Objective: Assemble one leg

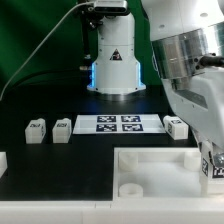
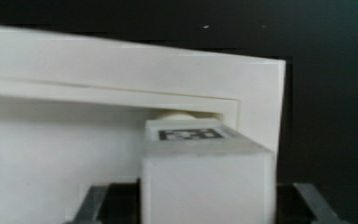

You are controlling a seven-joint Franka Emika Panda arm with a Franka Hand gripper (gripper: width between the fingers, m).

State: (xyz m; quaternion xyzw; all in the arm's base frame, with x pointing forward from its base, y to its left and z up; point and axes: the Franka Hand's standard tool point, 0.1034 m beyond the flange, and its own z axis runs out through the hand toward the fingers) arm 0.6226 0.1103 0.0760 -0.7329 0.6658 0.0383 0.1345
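My gripper [image 1: 211,168] is at the exterior view's right, down at the near right corner of the large white panel [image 1: 150,172]. In the wrist view the gripper [image 2: 208,206] is shut on a white leg [image 2: 208,170]. The leg's lower end [image 2: 190,133] is at the round socket in the panel's corner. The dark fingers [image 2: 108,200] flank the leg. Three more legs lie on the black table: two at the left [image 1: 36,130] [image 1: 62,129] and one at the right [image 1: 176,127].
The marker board [image 1: 118,124] lies flat behind the panel. The robot's white base [image 1: 113,68] stands at the back. A white part [image 1: 3,160] shows at the exterior view's left edge. A cable hangs at the back left.
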